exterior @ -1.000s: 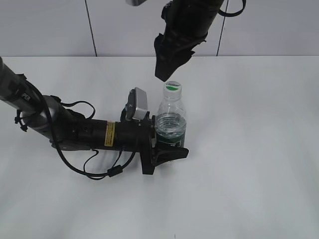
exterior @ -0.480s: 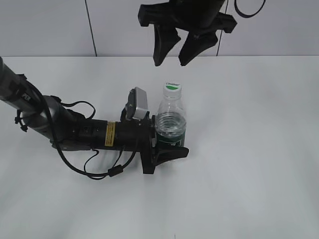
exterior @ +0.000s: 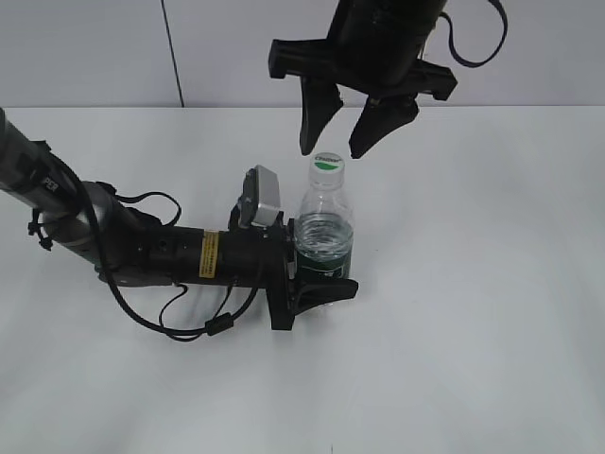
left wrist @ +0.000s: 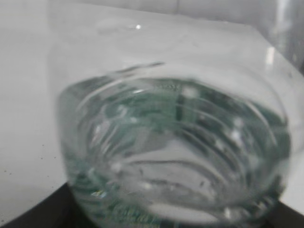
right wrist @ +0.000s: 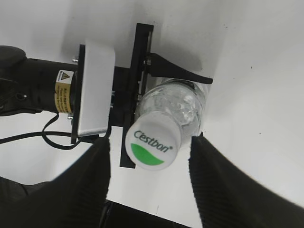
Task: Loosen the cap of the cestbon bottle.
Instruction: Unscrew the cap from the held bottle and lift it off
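Note:
The cestbon bottle (exterior: 324,222) stands upright on the white table, clear, with a dark green label band. My left gripper (exterior: 326,274) lies low along the table and is shut on the bottle at the label band. The bottle fills the left wrist view (left wrist: 175,142), blurred. The white cap (exterior: 327,165) with a green patch sits on the bottle's neck. My right gripper (exterior: 333,148) hangs just above the cap, open, one finger on each side. In the right wrist view the cap (right wrist: 153,142) lies between the two spread fingers (right wrist: 90,185), not touched.
The left arm (exterior: 113,241) with its cables stretches across the table from the left edge. Its wrist camera box (exterior: 263,197) stands right beside the bottle's left shoulder. The white table (exterior: 473,284) meets a pale wall at the back.
My right gripper has turned so both fingers show spread apart, and it has come down closer over the cap. The left gripper and the bottle have not moved.

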{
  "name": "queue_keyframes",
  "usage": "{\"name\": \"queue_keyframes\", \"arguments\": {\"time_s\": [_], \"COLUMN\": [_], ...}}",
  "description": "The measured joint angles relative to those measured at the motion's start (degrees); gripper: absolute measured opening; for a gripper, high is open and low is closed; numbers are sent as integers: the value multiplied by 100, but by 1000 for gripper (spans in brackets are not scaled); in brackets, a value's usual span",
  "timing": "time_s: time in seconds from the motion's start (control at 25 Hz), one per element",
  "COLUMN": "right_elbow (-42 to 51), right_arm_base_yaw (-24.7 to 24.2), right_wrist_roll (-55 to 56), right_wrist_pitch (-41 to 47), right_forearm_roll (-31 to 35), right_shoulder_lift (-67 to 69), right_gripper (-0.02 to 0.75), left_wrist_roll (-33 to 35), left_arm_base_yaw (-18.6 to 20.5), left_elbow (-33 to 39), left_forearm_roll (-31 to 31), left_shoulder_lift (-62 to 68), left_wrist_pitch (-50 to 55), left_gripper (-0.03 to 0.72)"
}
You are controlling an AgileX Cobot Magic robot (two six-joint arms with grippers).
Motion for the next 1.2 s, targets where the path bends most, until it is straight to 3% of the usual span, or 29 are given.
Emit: {"name": "queue_keyframes", "arguments": {"time_s": [1.04, 1.2], "right_elbow": [6, 6], "right_arm_base_yaw": [0, 0], "right_wrist_roll": [82, 82], "right_wrist_pitch": [0, 0], "right_forearm_roll": [17, 11], "right_shoulder_lift": [312, 312], "right_gripper": [405, 350], "left_wrist_roll": [0, 0], "left_arm_base_yaw": [0, 6], "left_elbow": [0, 0], "left_forearm_roll": [-18, -18], "left_shoulder_lift": [0, 0], "left_wrist_pitch": [5, 5], "left_gripper": [425, 425]}}
